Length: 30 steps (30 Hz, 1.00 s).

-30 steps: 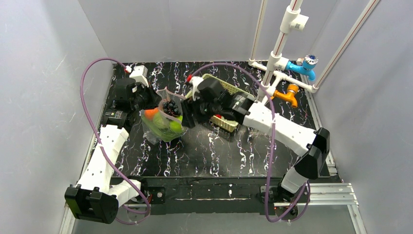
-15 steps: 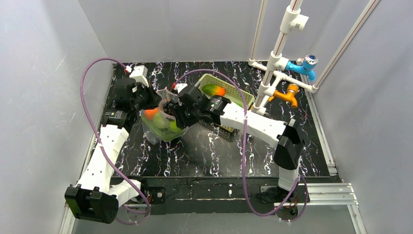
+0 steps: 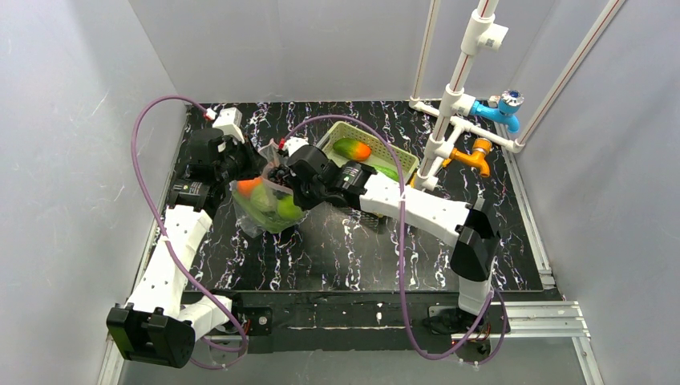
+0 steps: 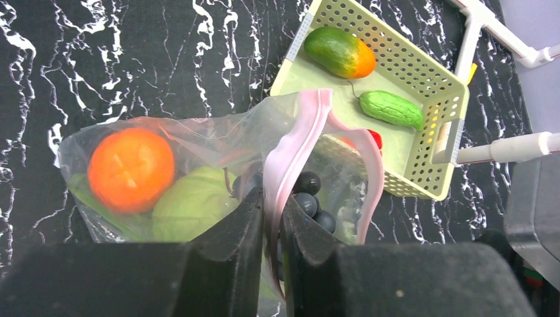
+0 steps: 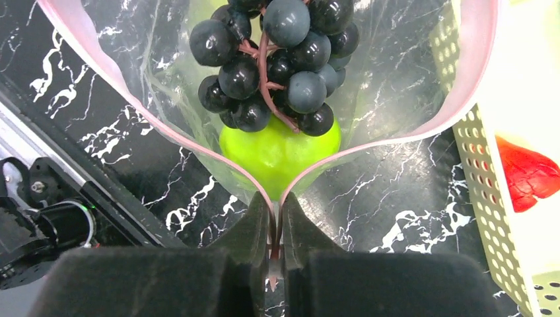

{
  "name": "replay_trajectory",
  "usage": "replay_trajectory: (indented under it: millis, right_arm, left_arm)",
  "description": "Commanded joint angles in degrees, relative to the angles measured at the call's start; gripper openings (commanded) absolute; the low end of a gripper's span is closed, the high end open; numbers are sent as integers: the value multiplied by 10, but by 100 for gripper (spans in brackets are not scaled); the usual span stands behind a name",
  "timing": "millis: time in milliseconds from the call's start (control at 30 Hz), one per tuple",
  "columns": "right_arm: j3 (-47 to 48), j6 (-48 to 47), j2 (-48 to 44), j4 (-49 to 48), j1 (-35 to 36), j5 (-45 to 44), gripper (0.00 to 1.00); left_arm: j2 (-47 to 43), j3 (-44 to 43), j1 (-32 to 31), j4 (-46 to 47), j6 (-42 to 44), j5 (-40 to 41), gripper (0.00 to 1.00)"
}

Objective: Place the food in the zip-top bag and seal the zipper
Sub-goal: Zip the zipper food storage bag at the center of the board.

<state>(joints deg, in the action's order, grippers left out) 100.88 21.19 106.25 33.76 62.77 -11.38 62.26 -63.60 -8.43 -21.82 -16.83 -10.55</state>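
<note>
Left of centre on the tabletop (image 3: 345, 257), just beside the cream basket (image 4: 413, 187), the zip-top bag (image 4: 198, 142) was held up between the two arms with its mouth gaping. Left gripper (image 4: 272, 201): jaws narrow, with the pink zipper (image 4: 307, 125) pinched between them at one end of the mouth. Right gripper (image 5: 275, 205): jaws closed tight on the zipper at the opposite end, at the point where the two lips ran together. Contents seen through the plastic were the orange (image 4: 131, 169), the pale green cabbage (image 4: 191, 211), the dark purple piece (image 5: 277, 59) on top, and the green apple (image 5: 280, 148) under it. Not yet loaded: the mango (image 4: 340, 51), the cucumber (image 4: 391, 109) and the small red piece (image 5: 528, 175), all lying in the basket. Judgement: the loading step was only partly done and sealing had not begun, since the lips stood well apart along most of their length. The next move probably called for one arm to let go and fetch from the basket while the other kept the mouth raised and open. Risk noted: with only one end held, the crinkly film could sag and narrow the opening, and the dark purple piece sat high enough to obstruct the next item.
</note>
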Motion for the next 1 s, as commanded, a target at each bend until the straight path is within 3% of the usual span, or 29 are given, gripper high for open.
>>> replay_trajectory:
  millis: [0,133,300,600,833,967]
  right_arm:
    - [13,-57,-42,-24,3,-48,1]
    - [-20,-121,-93,-57,3,-72,1]
    - [-53,-208,-144,-109,2,-17,1]
    - [61,-267,-125,-77,-2,-1,1]
    - [-38,-346,-200,-103,-4,49,1]
    - [-105,-390,-252,-94,-16,173,1]
  left_arm:
    - [-9,-53,-1,-77,9,52,33]
    - [-70,-78,-1,-151,-16,87,58]
    - [-199,-110,-1,-248,-98,128,86]
    - [-337,-117,-1,-329,-227,127,91]
    - [-357,-70,-1,-288,-225,40,91]
    - [-368,4,-1,-150,-178,-86,89]
